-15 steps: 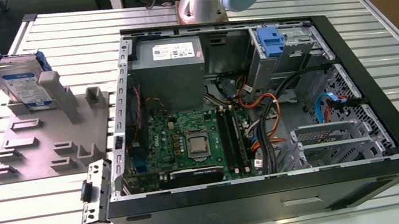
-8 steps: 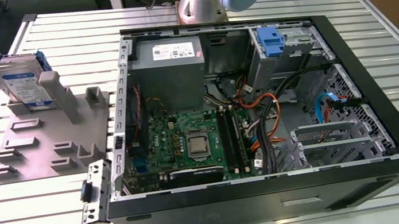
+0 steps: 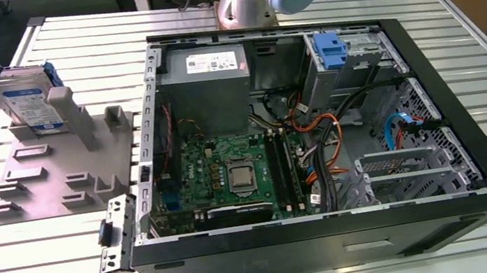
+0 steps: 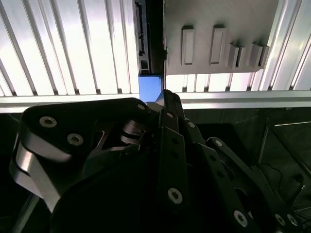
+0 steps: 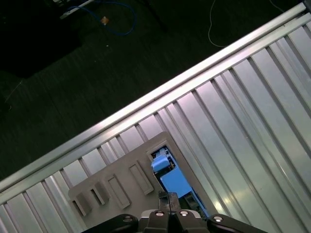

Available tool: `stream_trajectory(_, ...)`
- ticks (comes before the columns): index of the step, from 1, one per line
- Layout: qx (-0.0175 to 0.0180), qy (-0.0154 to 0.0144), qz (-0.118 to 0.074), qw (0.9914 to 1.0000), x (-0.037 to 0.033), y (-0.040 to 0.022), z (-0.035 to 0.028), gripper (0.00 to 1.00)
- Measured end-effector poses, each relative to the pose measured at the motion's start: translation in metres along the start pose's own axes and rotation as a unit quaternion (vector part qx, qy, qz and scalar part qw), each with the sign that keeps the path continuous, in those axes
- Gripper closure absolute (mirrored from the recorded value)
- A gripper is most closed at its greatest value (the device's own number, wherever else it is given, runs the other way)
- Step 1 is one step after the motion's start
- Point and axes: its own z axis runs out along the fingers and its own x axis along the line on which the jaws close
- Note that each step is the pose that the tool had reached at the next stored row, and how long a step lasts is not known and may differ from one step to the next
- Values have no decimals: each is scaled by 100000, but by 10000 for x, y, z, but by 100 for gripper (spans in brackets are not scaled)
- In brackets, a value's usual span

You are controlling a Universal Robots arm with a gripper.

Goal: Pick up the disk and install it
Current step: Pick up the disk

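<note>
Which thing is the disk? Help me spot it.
Find the open computer case; on the exterior view's left lies a grey fixture plate. The disk stands upright at its far corner: silver with a blue bracket, unlike the grey posts beside it.

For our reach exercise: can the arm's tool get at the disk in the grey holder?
Probably yes: the tool hangs right over the disk, whose blue-edged top stands clear of the grey holder, with nothing between them.
</note>
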Motion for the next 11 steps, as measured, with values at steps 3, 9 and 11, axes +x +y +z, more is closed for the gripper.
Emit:
stream_trajectory(3,27,103,-2491,99969,0,0,0,89)
stream_trajectory(9,88,221,-6072,99815,0,0,2,89)
stream_trajectory(11,97,237,-6550,99785,0,0,2,89)
